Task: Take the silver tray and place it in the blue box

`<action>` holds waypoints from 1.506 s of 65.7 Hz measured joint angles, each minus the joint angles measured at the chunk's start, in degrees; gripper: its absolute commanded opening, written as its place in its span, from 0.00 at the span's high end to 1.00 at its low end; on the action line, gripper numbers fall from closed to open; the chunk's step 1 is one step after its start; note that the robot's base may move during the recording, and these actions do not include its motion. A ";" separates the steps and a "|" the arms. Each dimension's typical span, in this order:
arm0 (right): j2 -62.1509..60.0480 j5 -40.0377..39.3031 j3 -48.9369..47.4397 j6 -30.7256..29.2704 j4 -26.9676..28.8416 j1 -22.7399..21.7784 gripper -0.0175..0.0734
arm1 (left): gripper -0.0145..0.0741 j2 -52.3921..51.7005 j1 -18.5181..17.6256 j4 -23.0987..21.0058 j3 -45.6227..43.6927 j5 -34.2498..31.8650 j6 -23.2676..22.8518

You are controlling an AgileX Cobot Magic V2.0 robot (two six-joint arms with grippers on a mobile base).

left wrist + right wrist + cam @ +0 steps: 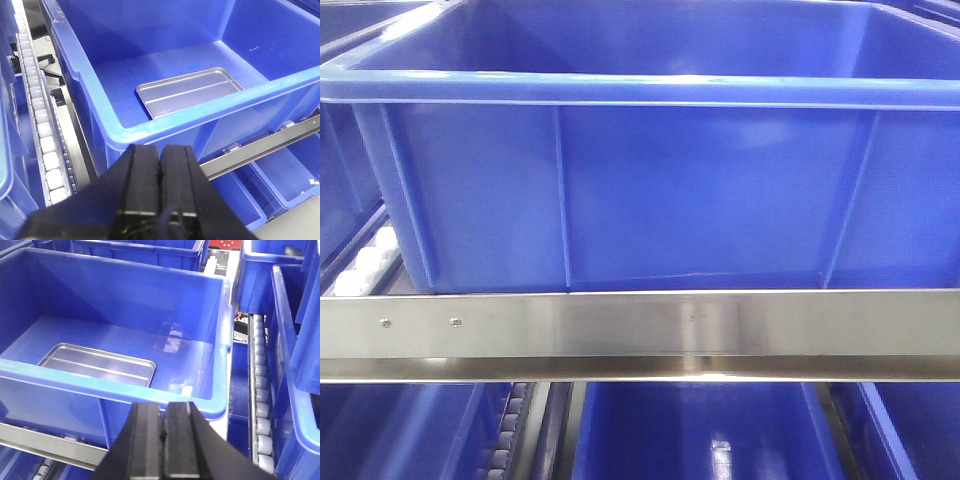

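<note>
Left gripper (160,165) fills the bottom of the left wrist view: black jaws pressed together, nothing between them, hanging outside the near rim of the blue box (165,127). Right gripper (164,435) same story in the right wrist view: jaws together, empty, just outside the box's near wall.

Silver tray (192,91) lies flat on the floor of the blue box, base down, rim up, two long ridges visible across it. Right wrist view shows the tray (97,364) toward the left part of the box floor, close to the near wall, rest of the floor bare blue. Neither gripper touches it.

Front view: the outer side of the blue box (640,190) shows, ribs and rolled rim, and the upper inside of its far wall; tray not visible from here. Box sits on a rack behind a brushed steel rail (640,330) with two screws at its left end. More blue crates (700,430) on the level below.

White roller track (42,130) runs along the left of the box in the left wrist view; another roller track (262,405) along its right in the right wrist view. Other blue crates (295,340) flank the box beyond the rollers.
</note>
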 measured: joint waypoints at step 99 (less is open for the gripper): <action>0.00 0.05 0.22 0.00 -0.21 0.00 0.75 | 0.94 -29.97 38.27 -20.87 35.02 -21.48 19.00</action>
